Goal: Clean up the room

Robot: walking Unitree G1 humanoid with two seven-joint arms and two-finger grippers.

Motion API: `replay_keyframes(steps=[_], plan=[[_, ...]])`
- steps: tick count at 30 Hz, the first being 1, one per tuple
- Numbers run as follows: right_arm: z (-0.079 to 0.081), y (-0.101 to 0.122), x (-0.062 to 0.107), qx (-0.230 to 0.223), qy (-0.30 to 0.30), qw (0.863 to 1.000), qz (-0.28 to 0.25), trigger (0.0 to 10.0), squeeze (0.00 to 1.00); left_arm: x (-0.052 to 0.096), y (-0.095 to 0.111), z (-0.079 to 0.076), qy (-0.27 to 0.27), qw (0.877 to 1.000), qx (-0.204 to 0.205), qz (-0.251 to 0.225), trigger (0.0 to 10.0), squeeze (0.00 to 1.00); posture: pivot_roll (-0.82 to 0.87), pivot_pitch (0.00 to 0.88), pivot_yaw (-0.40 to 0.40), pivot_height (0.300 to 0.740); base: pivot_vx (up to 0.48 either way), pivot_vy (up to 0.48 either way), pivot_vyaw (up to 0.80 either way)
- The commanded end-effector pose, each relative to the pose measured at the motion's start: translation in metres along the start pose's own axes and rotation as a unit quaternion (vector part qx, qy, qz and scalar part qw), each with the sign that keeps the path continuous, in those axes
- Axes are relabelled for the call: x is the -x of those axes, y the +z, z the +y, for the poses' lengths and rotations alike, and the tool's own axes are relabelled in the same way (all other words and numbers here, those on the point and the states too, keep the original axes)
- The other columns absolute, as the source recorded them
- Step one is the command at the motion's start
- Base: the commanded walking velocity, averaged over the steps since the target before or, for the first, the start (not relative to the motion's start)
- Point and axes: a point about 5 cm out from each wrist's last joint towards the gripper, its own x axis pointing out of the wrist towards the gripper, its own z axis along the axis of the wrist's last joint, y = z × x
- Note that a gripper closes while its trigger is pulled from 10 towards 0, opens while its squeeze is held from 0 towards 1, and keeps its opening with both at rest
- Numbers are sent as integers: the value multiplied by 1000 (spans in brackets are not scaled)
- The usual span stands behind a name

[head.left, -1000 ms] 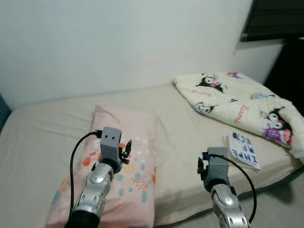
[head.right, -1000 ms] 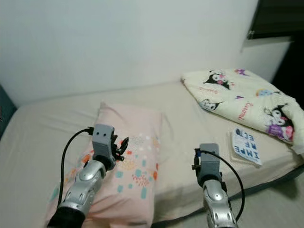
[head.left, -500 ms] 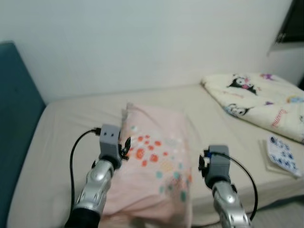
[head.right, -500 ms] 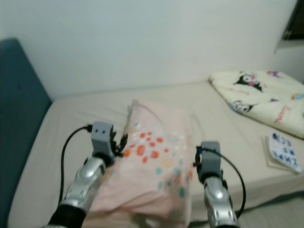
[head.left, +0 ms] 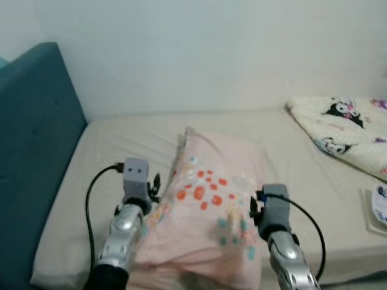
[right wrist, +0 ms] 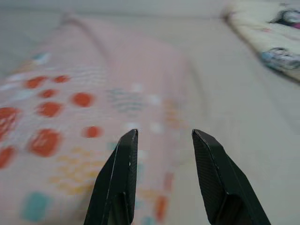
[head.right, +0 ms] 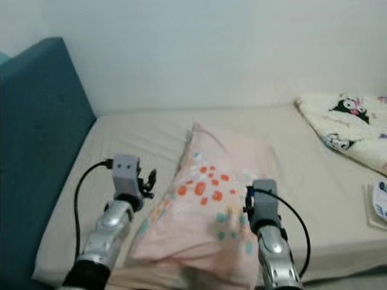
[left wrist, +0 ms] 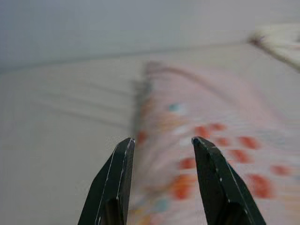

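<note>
Camera has swung left: teal headboard [head.left: 36, 151] now fills the left of frame, pink pillow [head.left: 211, 217] centred. Left gripper [left wrist: 161, 145] and right gripper [right wrist: 164, 138], fingers spread and empty, flank the pillow; likely lining up to move it toward the headboard.

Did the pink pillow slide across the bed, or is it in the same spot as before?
Cannot tell for sure. The pink pillow seems about as far from the cartoon blanket as before and lies flat, but the robot's head turned left, bringing the teal headboard into view.
</note>
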Motion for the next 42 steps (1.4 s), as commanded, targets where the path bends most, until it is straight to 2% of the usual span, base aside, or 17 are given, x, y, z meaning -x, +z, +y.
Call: replay_keyframes(steps=[1, 7, 13, 23, 34, 42], plan=[[3, -1, -1, -9, 2, 1000, 4, 10000, 0, 0, -5, 4, 16, 1000, -9, 18, 10000, 0, -26, 0, -9, 740, 0, 0, 0], [1, 2, -3, -22, -7, 1000, -1, 10000, 0, 0, -6, 8, 20, 1000, -11, 20, 10000, 0, -21, 0, -9, 735, 0, 0, 0], [-1, 5, -3, -19, -11, 1000, -9, 10000, 0, 3, -4, 10, -11, 1000, 9, 5, 10000, 0, -19, 0, -11, 715, 0, 0, 0], [-3, 5, -4, -15, -9, 1000, -17, 10000, 0, 6, -3, 16, -4, 1000, 1, -3, 10000, 0, -13, 0, -18, 675, 0, 0, 0], [-1, 4, -3, -16, -9, 1000, -16, 10000, 0, 8, -3, 14, -18, 1000, 1, -6, 10000, 0, -14, 0, -11, 646, 0, 0, 0], [-3, 3, -1, -19, -14, 1000, -16, 10000, 0, 5, -1, 9, -27, 1000, -2, -6, 10000, 0, -18, 0, -2, 601, 0, 0, 0]])
